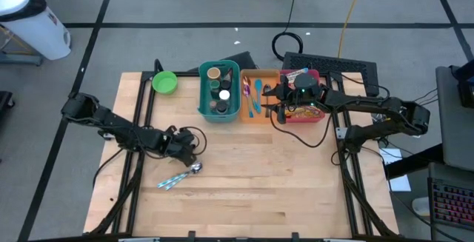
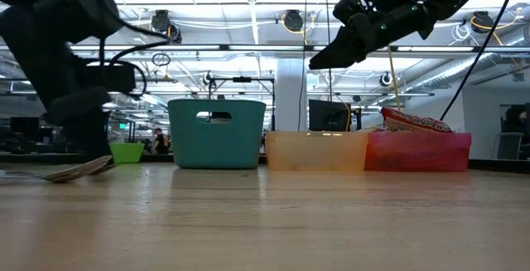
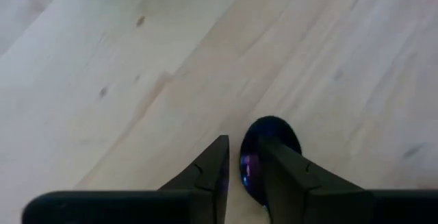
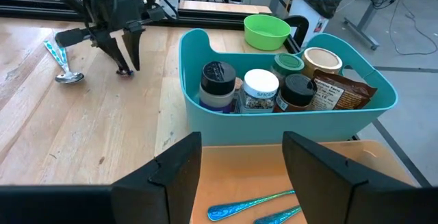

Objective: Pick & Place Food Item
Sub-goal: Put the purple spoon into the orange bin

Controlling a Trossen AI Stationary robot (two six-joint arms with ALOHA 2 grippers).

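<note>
A metal spoon [image 1: 181, 175] with a teal handle lies flat on the wooden table, left of centre; it also shows in the low view [image 2: 74, 170]. My left gripper [image 1: 189, 155] stands just above and beside the spoon's bowl [image 3: 274, 131], slanting down. Its fingers [image 3: 235, 172] are a narrow gap apart with nothing between them. The right wrist view shows its fingertips [image 4: 126, 66] apart from the spoon [image 4: 61, 63]. My right gripper [image 1: 280, 98] hangs open [image 4: 243, 169] high over the orange bin [image 1: 266, 75]. Food jars and a packet [image 4: 335, 90] stand in the teal bin [image 1: 201, 94].
A green bowl [image 1: 164, 82] sits at the far left, beside the teal bin. The orange bin holds teal utensils [image 4: 253, 203]. A pink bin [image 1: 304, 118] with a snack bag [image 2: 414, 123] stands to its right. Bare tabletop stretches across the near half.
</note>
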